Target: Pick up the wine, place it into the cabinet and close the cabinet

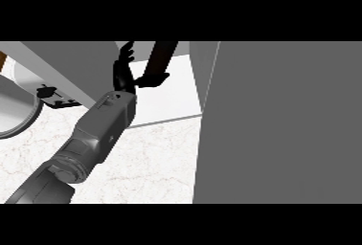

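from my seat, one grey forearm [99, 139] comes in from the lower left and runs up toward the cabinet opening. its black hand [126, 72] is raised at the top of the view, fingers [127, 50] pointing upward, fairly straight. just right of the hand a dark, slim object [157, 64] stands tilted, its lower end close to the thumb; likely the wine bottle, though i cannot make out a label or neck. i cannot tell whether the hand is grasping it or only beside it.

a big grey panel [283, 124], which i read as the cabinet door, fills the right half of the view. white cabinet floor [170, 95] shows between the door and the grey wall at left. marble table [141, 172] below. at the far left edge, part of a round white rim [17, 115] and a small black bracket [53, 95]. which arm this is i judge as left, from its side of the view. the other hand does not show.
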### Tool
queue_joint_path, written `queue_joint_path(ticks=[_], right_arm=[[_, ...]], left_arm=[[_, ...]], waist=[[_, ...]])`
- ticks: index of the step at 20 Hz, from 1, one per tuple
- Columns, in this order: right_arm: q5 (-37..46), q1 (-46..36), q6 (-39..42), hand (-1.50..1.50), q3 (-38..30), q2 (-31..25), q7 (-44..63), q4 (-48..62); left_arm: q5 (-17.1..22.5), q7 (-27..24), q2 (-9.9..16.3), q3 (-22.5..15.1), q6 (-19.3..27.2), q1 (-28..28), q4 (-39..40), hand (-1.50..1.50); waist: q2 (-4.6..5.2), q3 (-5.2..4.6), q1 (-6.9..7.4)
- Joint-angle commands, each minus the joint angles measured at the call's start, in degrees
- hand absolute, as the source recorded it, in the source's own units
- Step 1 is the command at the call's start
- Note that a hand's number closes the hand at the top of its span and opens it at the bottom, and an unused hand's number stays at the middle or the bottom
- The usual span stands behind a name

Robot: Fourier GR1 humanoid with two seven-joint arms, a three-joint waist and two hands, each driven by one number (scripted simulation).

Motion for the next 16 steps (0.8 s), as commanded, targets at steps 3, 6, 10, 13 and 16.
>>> queue_joint_path(ticks=[3,6,10,13,16], right_arm=[[-0.2,-0.28,-0.4,-1.5,-0.18,-0.02,0.52,-1.48],[-0.53,-0.38,-0.91,-1.5,0.33,0.31,1.33,-1.94],[0.65,-1.07,-1.16,-1.5,0.37,0.08,1.15,-1.17],[0.38,-0.17,-1.3,-1.5,0.32,0.18,1.28,-1.49],[0.61,0.81,-1.96,-1.5,-0.25,0.29,1.44,-1.83]], left_arm=[[-0.78,-0.94,3.43,-0.56,-2.79,2.04,1.25,-1.5],[-1.3,-1.89,4.48,-1.01,-1.87,0.64,1.24,-1.5],[-3.52,-2.75,4.74,-3.27,-9.44,1.13,0.58,-1.5],[-4.16,-3.62,5.14,-3.94,-16.63,1.79,-0.79,-1.5],[-0.7,-6.85,3.99,-0.42,-23.23,0.83,-5.39,-1.5]], waist=[[-0.08,-0.18,0.84],[-0.26,-0.19,0.56],[-0.73,-0.19,1.98],[-1.24,-0.13,3.07],[-1.8,-0.14,3.96]])
